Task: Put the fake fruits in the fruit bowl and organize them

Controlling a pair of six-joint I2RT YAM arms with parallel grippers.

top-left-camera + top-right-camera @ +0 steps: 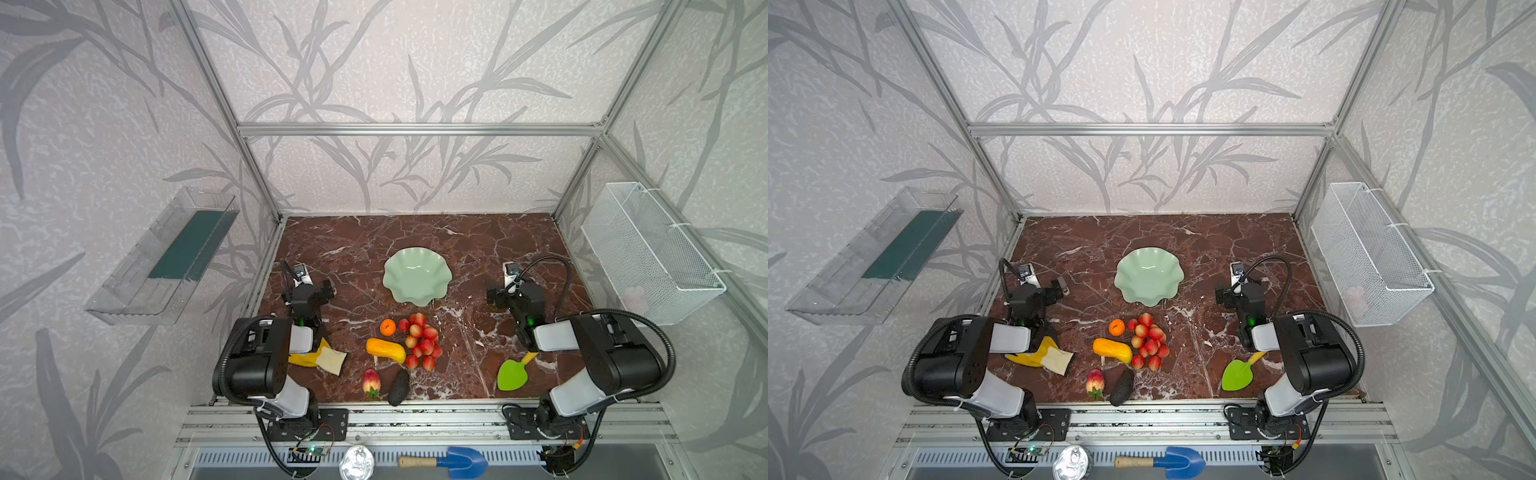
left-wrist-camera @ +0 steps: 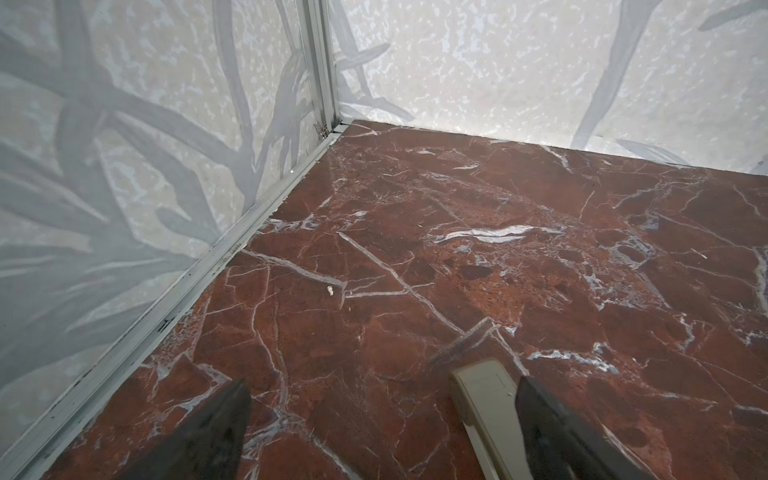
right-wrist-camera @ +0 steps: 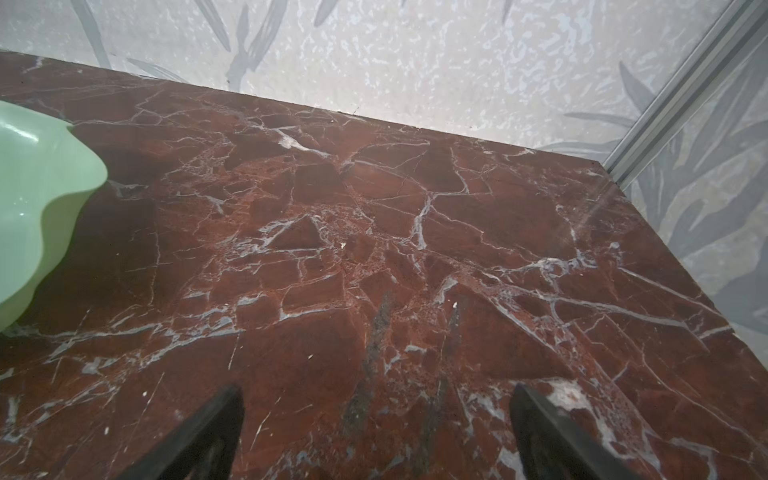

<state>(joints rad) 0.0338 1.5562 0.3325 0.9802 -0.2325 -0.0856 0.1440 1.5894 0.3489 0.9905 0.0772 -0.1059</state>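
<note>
Both top views show the pale mint-green, scalloped glossy fruit bowl [image 1: 417, 275] at the centre of the red-brown marble table [image 1: 332, 249], the small plastic fake fruits [image 1: 390, 351] lying between it and the front edge; left gripper [image 2: 384, 386] and right gripper [image 3: 376, 390], jaws spread wide, grip nothing.

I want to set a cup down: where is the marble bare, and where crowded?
Bare: the strip between the fruit bowl and the back wall, and the marble on either side of the bowl. Crowded: front middle, around the berries, orange and avocado.
</note>
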